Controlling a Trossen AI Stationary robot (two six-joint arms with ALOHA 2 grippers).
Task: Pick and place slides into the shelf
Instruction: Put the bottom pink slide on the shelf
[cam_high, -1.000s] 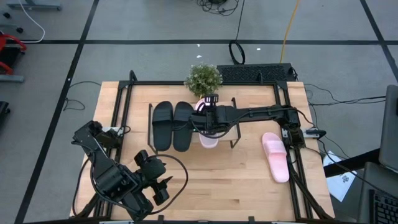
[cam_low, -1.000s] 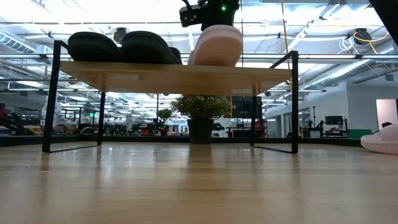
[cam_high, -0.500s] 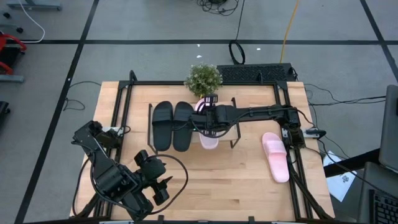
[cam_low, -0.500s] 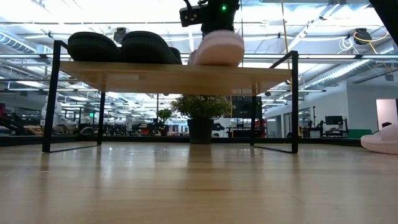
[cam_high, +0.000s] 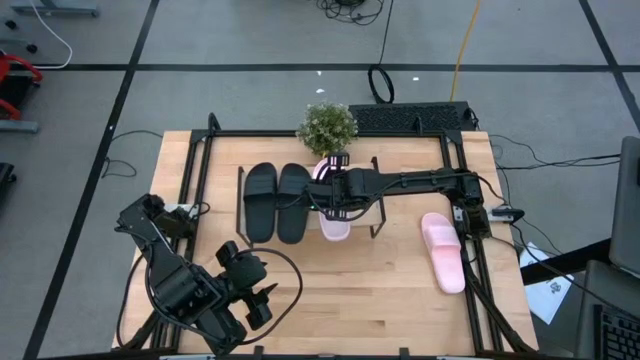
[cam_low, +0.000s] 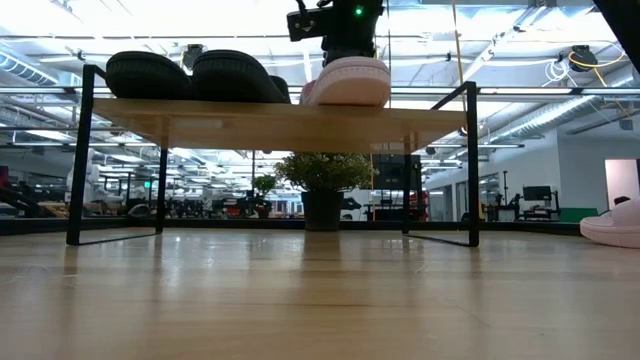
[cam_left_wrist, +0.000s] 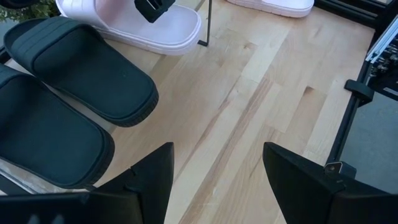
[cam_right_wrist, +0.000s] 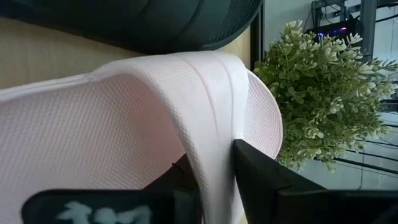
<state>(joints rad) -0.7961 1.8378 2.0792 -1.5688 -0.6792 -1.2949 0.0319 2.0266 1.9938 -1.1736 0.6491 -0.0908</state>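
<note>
Two black slides (cam_high: 262, 202) (cam_high: 294, 202) lie side by side on the shelf (cam_low: 270, 112), soles down. Beside them on the board lies a pink slide (cam_high: 335, 225), also seen in the low view (cam_low: 350, 82). My right gripper (cam_high: 335, 195) reaches over it from the right and is opening on its strap. The other pink slide (cam_high: 443, 252) lies on the table to the right of the shelf. My left gripper (cam_left_wrist: 217, 162) hangs open over the table's near left part, touching nothing. My right gripper has the pink slide's wide strap (cam_right_wrist: 214, 124) between its two fingers, one finger (cam_right_wrist: 267, 174) on the strap's outer face and one under the strap. It comes slanting down from the table's right side. The slide lies flat, its sole on the shelf board.
A potted plant (cam_high: 327, 127) stands just behind the shelf, close to my right gripper. A black metal frame (cam_high: 195, 170) runs round the table. Bare board (cam_high: 365, 215) lies on the shelf's right end; bare table lies in front of the shelf.
The pink slide has come down from a tilt, its near end raised, to lying flat on the shelf board beside the black pair. My right gripper has stayed over it and tipped slightly.
</note>
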